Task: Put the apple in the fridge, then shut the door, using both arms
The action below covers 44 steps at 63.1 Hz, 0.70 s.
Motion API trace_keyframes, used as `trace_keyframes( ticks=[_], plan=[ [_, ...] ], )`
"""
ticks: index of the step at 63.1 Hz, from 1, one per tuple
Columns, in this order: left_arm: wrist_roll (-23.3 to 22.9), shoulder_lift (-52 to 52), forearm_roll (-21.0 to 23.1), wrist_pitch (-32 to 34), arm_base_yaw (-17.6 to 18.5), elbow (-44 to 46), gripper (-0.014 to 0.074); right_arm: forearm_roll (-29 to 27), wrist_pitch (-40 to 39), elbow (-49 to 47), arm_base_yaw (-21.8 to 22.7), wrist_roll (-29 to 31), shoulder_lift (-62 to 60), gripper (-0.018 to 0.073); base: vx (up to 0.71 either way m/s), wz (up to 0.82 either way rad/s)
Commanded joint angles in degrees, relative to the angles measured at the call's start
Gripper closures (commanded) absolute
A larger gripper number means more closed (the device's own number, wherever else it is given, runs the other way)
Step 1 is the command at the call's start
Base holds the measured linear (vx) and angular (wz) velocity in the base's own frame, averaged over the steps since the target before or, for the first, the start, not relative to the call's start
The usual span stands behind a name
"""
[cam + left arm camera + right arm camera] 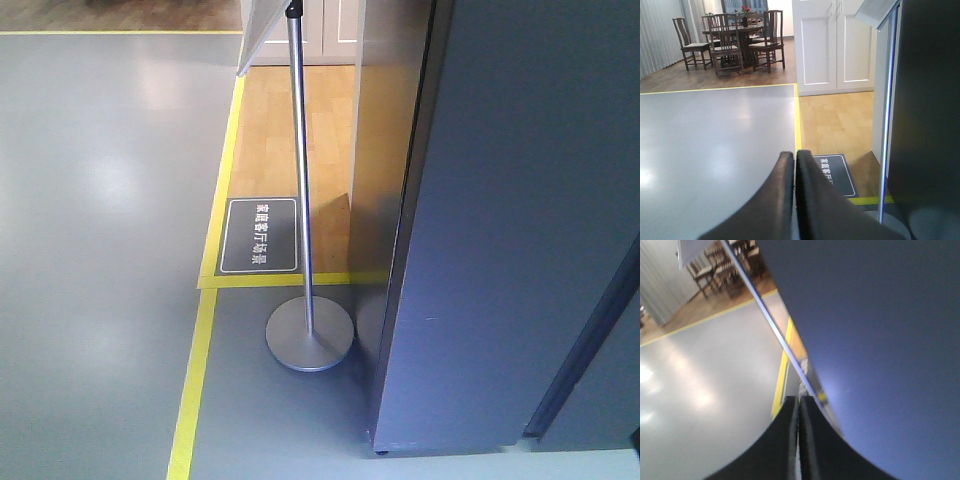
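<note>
Grey fridge [500, 230] is standing beside a metal sign stand [305, 250]. Left gripper [795, 159] and right gripper [799, 402] are both pressing their fingers together, holding nothing. No apple is showing.

sign stand [309, 340] left of fridge [520, 220]
</note>
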<state>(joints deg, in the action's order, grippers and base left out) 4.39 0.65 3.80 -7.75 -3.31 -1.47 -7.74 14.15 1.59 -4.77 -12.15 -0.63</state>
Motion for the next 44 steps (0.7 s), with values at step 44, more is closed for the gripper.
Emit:
trace_keyframes(
  ticks=[44],
  plan=[
    [-0.4,0.8,0.5,4.4,0.0,-1.2,0.0603,19.5,-18.7,0.9,0.1,-1.0,-1.0,0.0563,0.0,0.0]
  ],
)
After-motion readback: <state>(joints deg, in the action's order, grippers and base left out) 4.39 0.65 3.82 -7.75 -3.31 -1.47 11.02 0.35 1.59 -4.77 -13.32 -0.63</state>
